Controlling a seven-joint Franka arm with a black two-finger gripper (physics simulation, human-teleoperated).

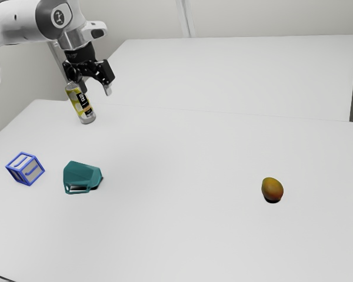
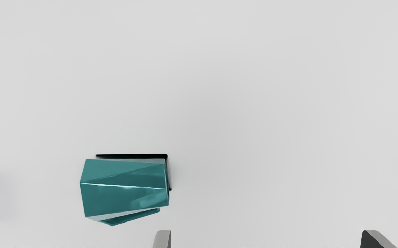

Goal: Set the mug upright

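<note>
Two containers sit on the surface [image 1: 182,235] toward the exterior view's left: a teal mug [image 1: 80,174] lying on its side near a blue-edged block [image 1: 25,168], and a can [image 1: 82,104] farther off; their contents are hidden. The pincer [image 1: 96,89] is released, its fingers wide apart above the surface.

Mug [image 2: 125,189] teal; block [image 1: 25,169] blue-edged, pale-faced.

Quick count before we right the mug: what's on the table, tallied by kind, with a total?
Mug: 1, lying on its side
Can: 1
Block: 1, with blue edges
Fruit: 1
Total: 4
</note>
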